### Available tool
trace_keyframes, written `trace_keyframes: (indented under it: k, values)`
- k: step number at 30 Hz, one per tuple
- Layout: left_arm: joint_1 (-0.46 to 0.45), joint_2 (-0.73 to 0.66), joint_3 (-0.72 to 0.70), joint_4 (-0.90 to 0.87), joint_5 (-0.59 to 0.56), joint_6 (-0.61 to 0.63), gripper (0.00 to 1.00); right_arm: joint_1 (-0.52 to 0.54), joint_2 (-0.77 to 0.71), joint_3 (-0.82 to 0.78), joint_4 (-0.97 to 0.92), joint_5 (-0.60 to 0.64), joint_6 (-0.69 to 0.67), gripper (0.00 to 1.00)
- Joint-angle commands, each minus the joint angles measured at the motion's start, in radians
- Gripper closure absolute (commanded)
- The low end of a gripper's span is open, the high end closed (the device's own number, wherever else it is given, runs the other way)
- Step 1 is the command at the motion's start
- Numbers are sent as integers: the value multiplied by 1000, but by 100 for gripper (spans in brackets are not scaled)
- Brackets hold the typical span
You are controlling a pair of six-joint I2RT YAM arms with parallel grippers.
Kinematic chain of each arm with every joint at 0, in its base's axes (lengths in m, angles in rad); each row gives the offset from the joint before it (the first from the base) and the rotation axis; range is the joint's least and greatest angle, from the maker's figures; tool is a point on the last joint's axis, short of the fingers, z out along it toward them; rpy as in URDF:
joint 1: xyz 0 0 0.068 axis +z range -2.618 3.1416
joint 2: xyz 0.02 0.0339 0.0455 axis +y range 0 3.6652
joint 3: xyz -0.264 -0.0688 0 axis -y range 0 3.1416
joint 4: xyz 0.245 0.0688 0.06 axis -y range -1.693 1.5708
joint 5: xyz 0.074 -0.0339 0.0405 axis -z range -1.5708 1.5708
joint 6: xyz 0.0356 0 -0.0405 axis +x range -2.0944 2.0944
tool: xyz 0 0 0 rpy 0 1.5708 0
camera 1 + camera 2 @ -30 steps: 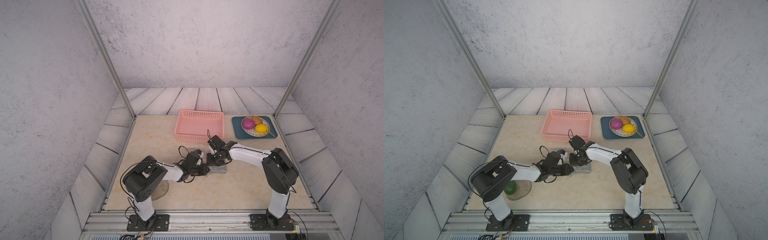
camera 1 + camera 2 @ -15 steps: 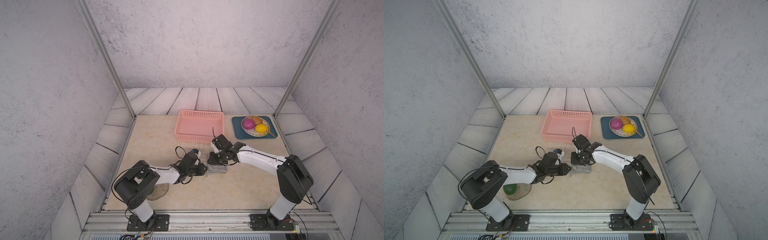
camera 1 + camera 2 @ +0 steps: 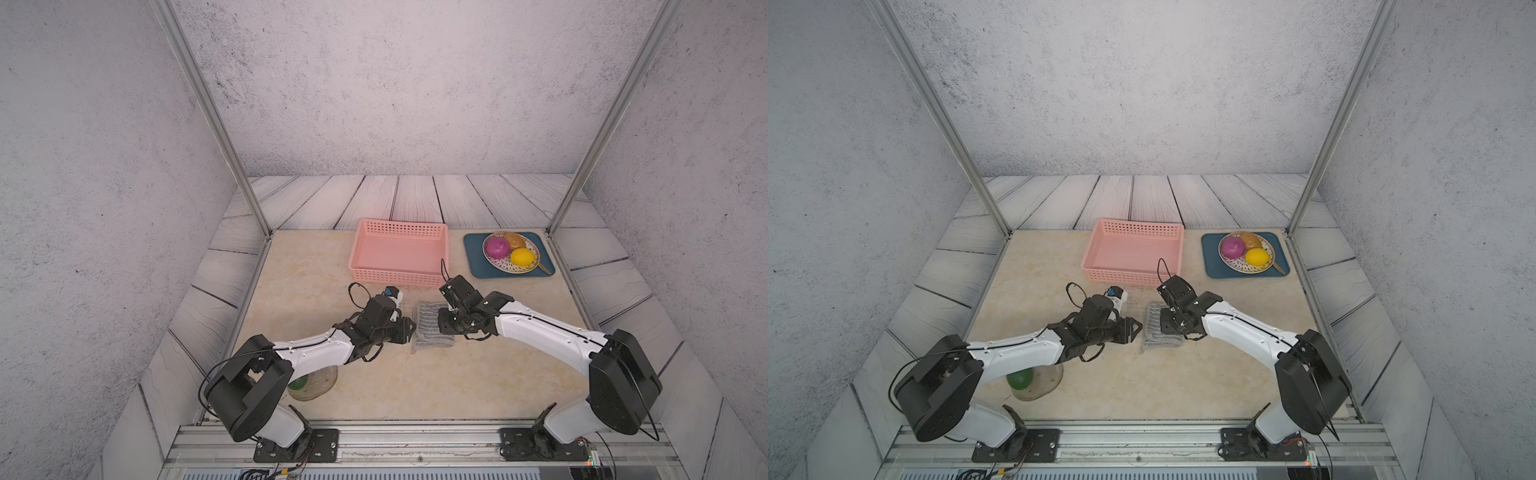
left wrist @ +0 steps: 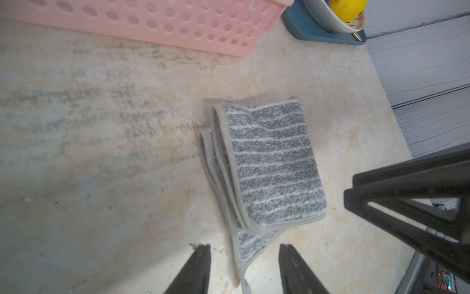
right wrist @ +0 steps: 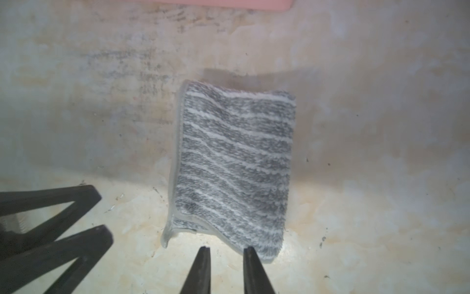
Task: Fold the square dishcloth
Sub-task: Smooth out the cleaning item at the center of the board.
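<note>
L gripper [image 4: 244, 250]: black jaws apart, w/ a loose corner of the small soft grey-and-white striped square dishcloth [image 4: 272, 165] below them, not pinched. It lies folded on the flat beige table [image 3: 395, 386], between both arms. R gripper [image 5: 226, 250]: open a bit, holding nothing.

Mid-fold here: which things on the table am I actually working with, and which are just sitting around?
In the job:
- square dishcloth, lying folded
- left gripper and right gripper, one on each side of it

Lying about:
- pink basket
- blue tray with a plate of fruits
- round mat and green ball, under the left arm
</note>
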Motion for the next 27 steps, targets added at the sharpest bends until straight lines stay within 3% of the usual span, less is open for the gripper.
trace_keyframes:
  k: [1,7,13,21,27]
  values:
    - [-5,44,56,-25,59,51,49,-11,-8,-19,-14,36,14,80]
    - [-6,159,167,-51,122,85,49,-25,11,-49,13,19,24,81]
    - [-6,196,193,-98,73,96,50,-44,20,-91,66,-20,24,81]
    - [-6,259,187,-140,46,103,63,-70,77,-119,123,-77,29,83]
    - [-6,265,125,-159,14,99,84,-93,98,-167,165,-100,45,84]
